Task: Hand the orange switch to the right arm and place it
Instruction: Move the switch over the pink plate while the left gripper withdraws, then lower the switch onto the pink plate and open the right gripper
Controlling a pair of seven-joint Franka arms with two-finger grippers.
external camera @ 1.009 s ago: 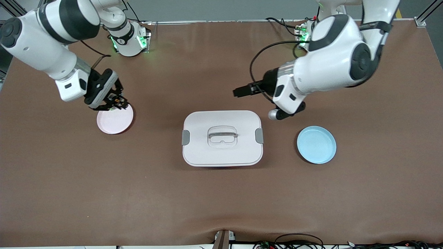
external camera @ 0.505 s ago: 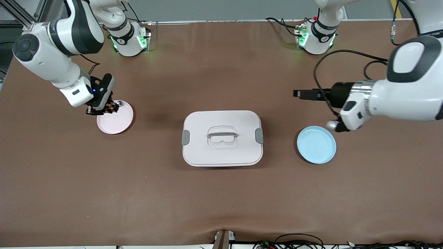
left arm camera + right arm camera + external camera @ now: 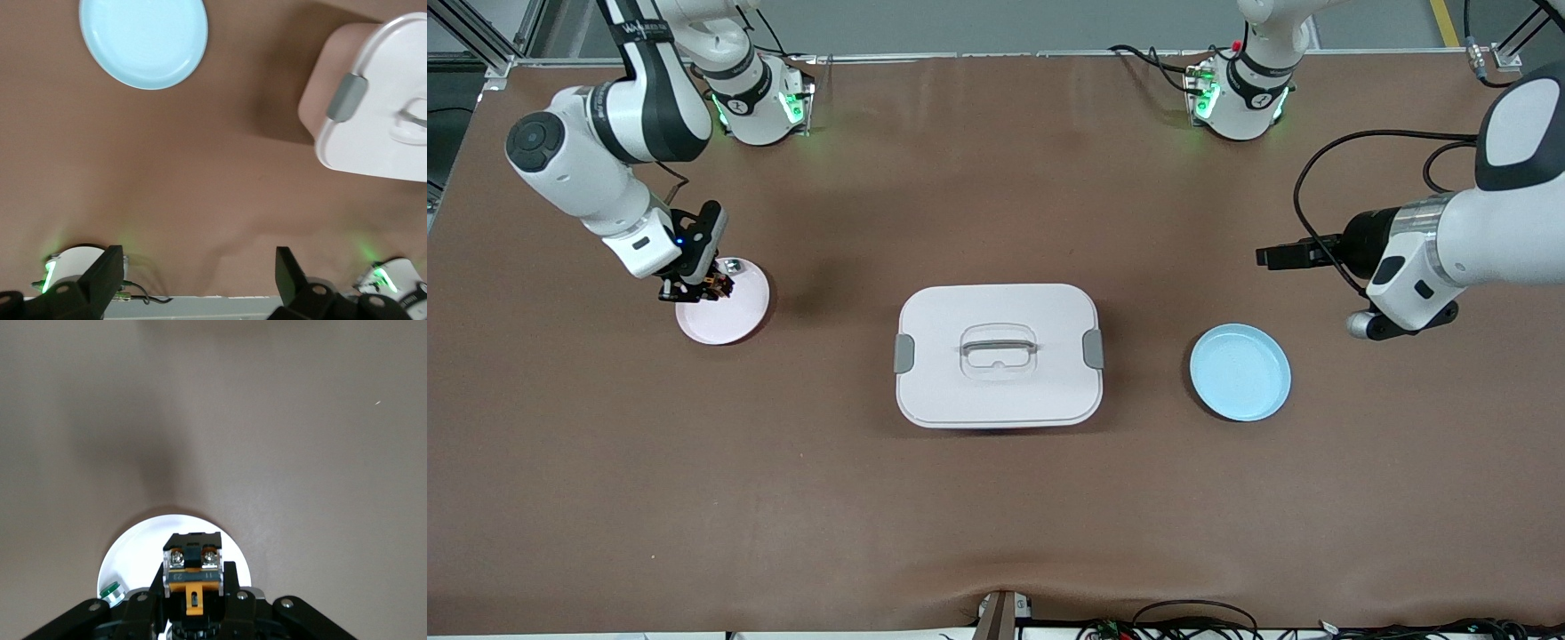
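My right gripper (image 3: pixel 698 286) is shut on the orange switch (image 3: pixel 714 284), a small black part with an orange-brown end. It holds the switch well up over the edge of the pink plate (image 3: pixel 729 316). In the right wrist view the switch (image 3: pixel 193 570) sits between the jaws of the right gripper (image 3: pixel 193 590), above the plate (image 3: pixel 133 553). My left gripper (image 3: pixel 1267 258) is open and empty, up over bare table beside the blue plate (image 3: pixel 1240 372), toward the left arm's end. In the left wrist view the left gripper (image 3: pixel 198 267) has its jaws wide apart with nothing between them.
A small green-white-silver part (image 3: pixel 734 265) lies on the pink plate's rim and shows in the right wrist view (image 3: pixel 110 590). A white lidded box (image 3: pixel 999 356) with a handle stands mid-table. The left wrist view shows the box (image 3: pixel 380 100) and blue plate (image 3: pixel 143 40).
The left arm has swung away from beside the box to its own end of the table, past the blue plate. The right gripper has settled lower at the pink plate, still holding the switch.
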